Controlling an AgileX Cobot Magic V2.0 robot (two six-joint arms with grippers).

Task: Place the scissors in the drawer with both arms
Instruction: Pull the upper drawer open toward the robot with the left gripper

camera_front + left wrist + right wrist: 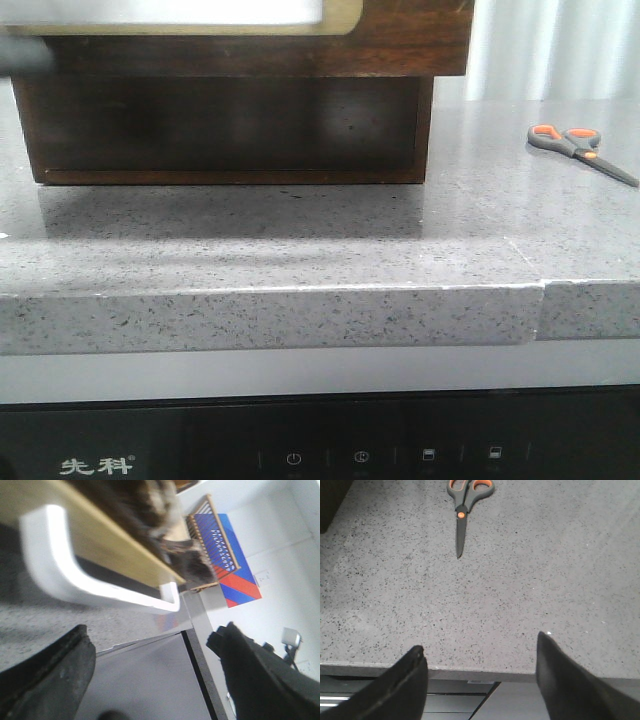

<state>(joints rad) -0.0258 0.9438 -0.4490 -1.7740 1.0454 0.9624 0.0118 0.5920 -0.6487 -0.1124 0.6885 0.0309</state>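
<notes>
The scissors [575,145] lie flat on the grey speckled counter at the far right, apart from everything; they have dark grey handles, orange-lined loops and shut blades. In the right wrist view the scissors [462,510] lie well beyond my right gripper [479,645], which is open and empty over the counter's front edge. The drawer [200,20], dark brown with a cream front and a white handle, fills the top left of the front view. My left gripper [150,635] is open and empty, close under the drawer's blurred white handle [55,575]. Neither gripper shows clearly in the front view.
A dark brown wooden box [230,130] with a shadowed open front stands on the counter [300,240] under the drawer. The counter's front edge [270,320] has a seam at the right. A black appliance panel [320,450] lies below.
</notes>
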